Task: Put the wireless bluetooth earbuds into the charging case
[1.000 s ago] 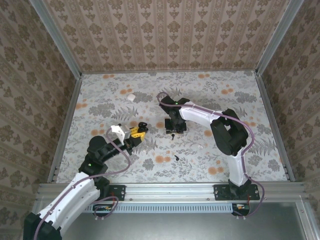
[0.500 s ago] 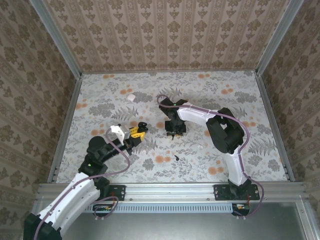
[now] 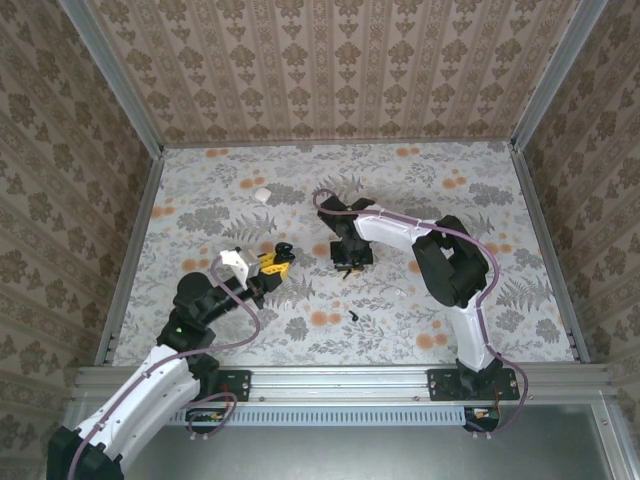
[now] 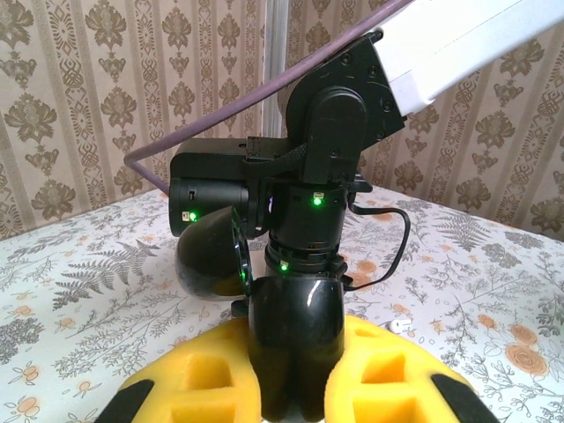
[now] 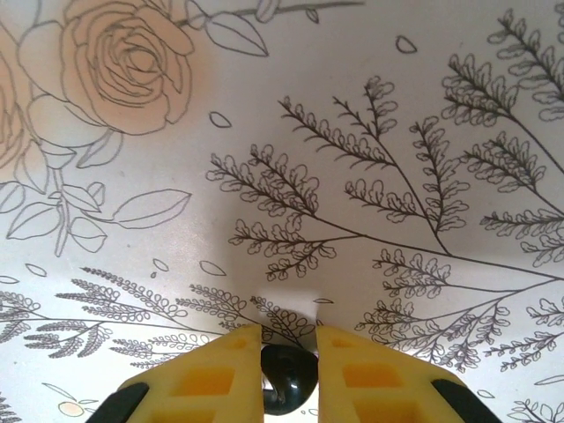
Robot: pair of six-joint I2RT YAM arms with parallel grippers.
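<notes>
Low over the table [image 5: 370, 115] my right gripper [image 5: 288, 344] pinches the round earbud [image 5: 286, 381] at the very tips, my left gripper [image 4: 295, 357] clamps a black shell [image 4: 295, 313], and the white case [image 3: 262, 195] lies far back, so I fear a jolt flicks the bud away.

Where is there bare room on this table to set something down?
Free: the far right corner beyond the right arm, and the strip behind the white pebble. Crowded: mid-table, around the left tool, right tool and loose earbud.
</notes>
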